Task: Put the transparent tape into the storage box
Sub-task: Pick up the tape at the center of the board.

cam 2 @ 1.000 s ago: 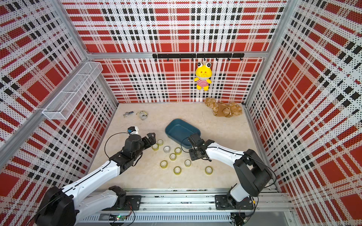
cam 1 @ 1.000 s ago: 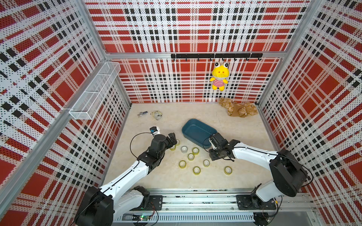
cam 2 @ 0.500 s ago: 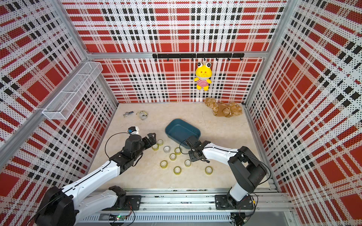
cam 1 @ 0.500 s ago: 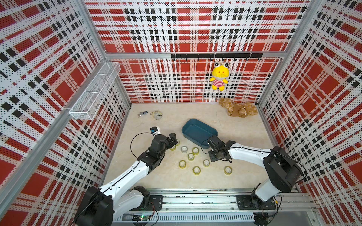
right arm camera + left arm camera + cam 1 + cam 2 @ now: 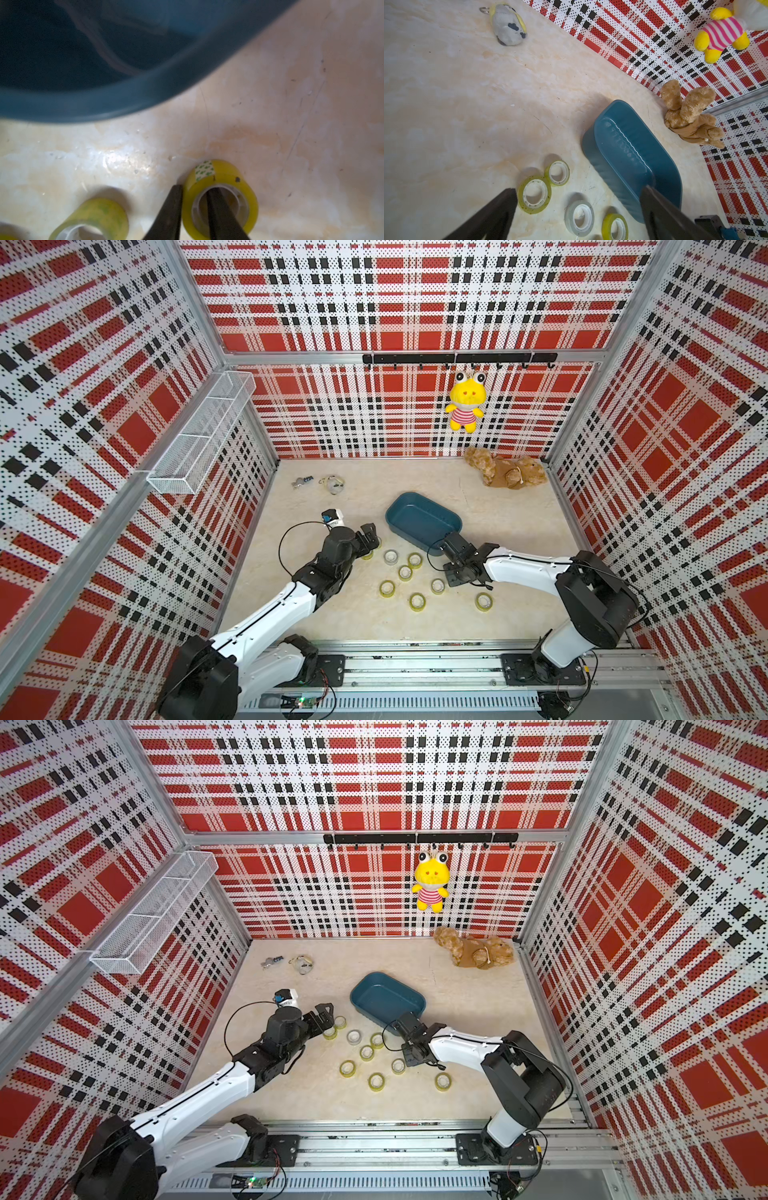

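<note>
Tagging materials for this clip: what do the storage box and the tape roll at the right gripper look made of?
The storage box: likely moulded plastic, teal, semi-glossy; smooth rounded rim with light streaks. The tape roll: clear yellowish plastic film, shiny, on a whitish core, probably plastic.

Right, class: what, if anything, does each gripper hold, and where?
Right gripper: yellowish transparent tape roll, pinched by its wall, one finger inside the core. Left gripper: nothing.

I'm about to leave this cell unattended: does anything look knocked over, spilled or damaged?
Nothing looks spilled or damaged. The dark teal plastic storage box sits upright, and the yellowish tape rolls lie flat near it. Only the brown plush toy stands out, slumped on the beige tabletop in a back corner.
</note>
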{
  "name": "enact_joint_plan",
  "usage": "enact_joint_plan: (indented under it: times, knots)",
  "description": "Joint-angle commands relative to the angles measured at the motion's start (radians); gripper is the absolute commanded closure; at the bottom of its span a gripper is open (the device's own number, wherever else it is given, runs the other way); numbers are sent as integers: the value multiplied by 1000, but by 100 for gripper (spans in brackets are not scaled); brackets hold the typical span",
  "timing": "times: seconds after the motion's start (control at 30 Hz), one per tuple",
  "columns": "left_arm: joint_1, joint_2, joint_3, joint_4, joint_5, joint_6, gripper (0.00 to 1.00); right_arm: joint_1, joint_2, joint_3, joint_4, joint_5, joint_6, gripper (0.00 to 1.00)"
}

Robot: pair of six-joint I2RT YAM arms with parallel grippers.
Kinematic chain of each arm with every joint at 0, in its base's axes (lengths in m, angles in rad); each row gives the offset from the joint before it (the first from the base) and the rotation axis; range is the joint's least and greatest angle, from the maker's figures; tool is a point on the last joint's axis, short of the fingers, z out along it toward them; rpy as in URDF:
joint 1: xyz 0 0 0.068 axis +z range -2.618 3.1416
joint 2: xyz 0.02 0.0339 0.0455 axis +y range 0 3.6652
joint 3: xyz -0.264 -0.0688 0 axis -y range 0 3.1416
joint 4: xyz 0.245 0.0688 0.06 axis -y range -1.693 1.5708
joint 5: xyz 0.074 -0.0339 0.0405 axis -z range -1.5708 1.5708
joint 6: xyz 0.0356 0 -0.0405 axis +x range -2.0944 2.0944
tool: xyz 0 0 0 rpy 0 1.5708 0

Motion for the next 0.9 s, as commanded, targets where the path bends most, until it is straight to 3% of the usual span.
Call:
enact_joint_plan:
  times: [0.0, 0.17, 0.27, 0.67, 0.87]
  knots:
    - [-8, -4, 28, -8, -8, -5, 1, 7, 16, -30, -13, 45, 10, 81]
    - [-10, -7, 34, -20, -13, -5, 1, 6, -22, -38, -20, 47, -3, 96]
    - [-12, -13, 35, -22, -13, -8, 1, 6, -67, -37, -39, 40, -6, 100]
    - [-72, -24, 100, -42, -27, -28, 1, 5, -321, 9, -146, 11, -2, 100]
    - [-101, 36, 190, -40, -28, -14, 1, 1, -397, 82, -183, -25, -13, 100]
